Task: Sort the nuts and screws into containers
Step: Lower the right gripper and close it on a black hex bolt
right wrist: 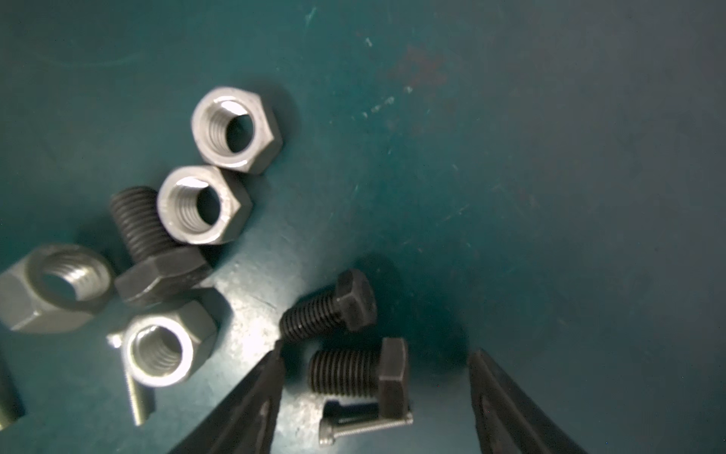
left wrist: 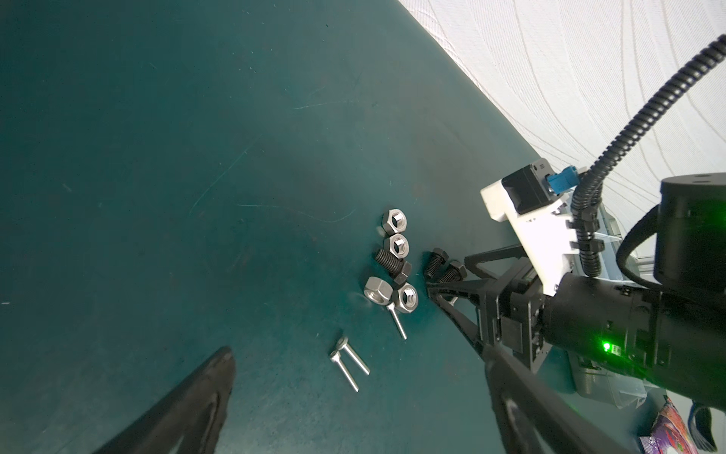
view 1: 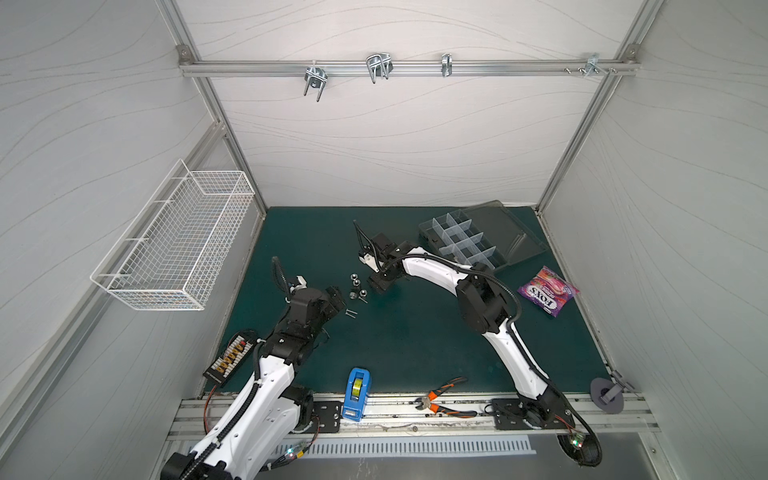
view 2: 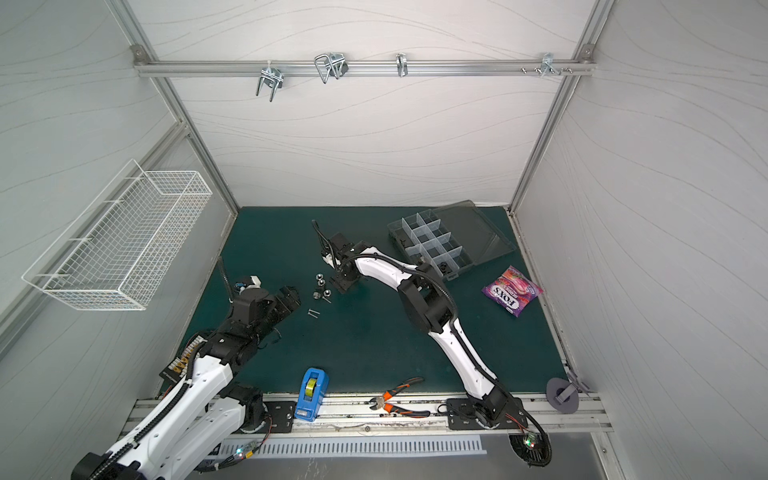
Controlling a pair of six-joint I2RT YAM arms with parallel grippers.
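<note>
Blue tape dispenser (view 1: 356, 392) and orange-handled pliers (view 1: 442, 401) sit at the front rail. Past them my left gripper (view 1: 340, 300) gapes wide beside two thin silver screws (view 1: 351, 313). My right gripper (right wrist: 376, 350) straddles a threaded black screw (right wrist: 353, 371), jaws apart, near hexagonal silver nuts (view 1: 355, 282). Clear divided containers (view 1: 457, 241) lie behind, lid open.

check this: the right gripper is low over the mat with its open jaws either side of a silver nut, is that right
Not a silver nut: the right gripper has its open jaws either side of a black hex-head bolt, low over the mat. The right wrist view shows it.
</note>
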